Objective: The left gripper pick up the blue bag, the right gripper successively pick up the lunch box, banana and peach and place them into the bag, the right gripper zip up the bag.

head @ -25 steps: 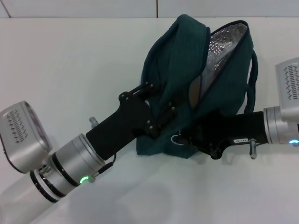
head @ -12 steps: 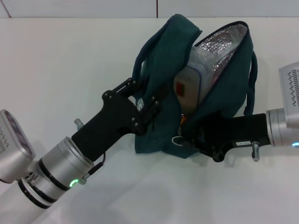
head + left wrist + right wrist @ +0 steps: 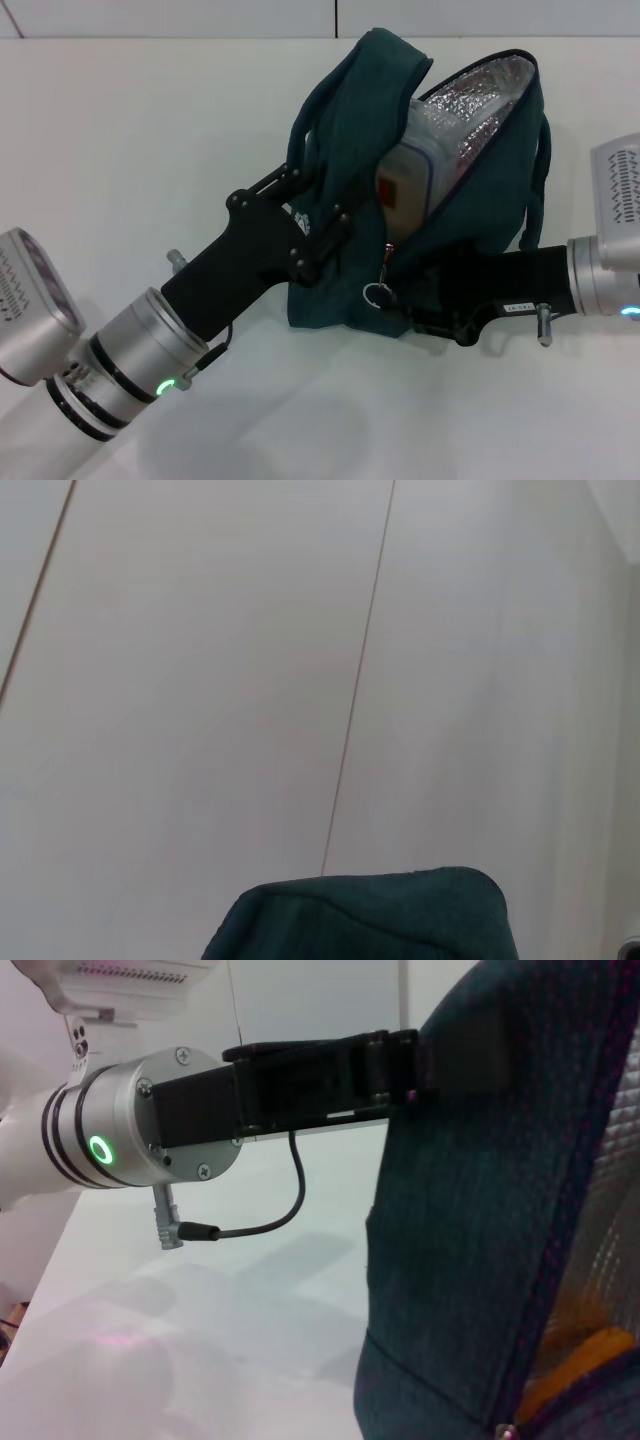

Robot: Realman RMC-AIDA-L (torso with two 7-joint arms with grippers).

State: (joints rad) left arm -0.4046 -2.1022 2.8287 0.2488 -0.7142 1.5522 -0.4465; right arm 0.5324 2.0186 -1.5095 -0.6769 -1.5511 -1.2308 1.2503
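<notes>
Your left gripper [image 3: 318,232] was clamped on the blue bag [image 3: 350,140]; right gripper [image 3: 405,300] sat at its zipper end, grip indeterminable.

Over the last second, the left gripper [image 3: 318,228] drew the near flap of the blue bag [image 3: 350,140] toward the robot's left. The mouth widened, and the lunch box [image 3: 415,165] came into view against the foil lining. Over the last half second, the left arm shifted slightly back toward the bag. The zipper ring pull [image 3: 377,294] swung slightly toward the robot's left.
</notes>
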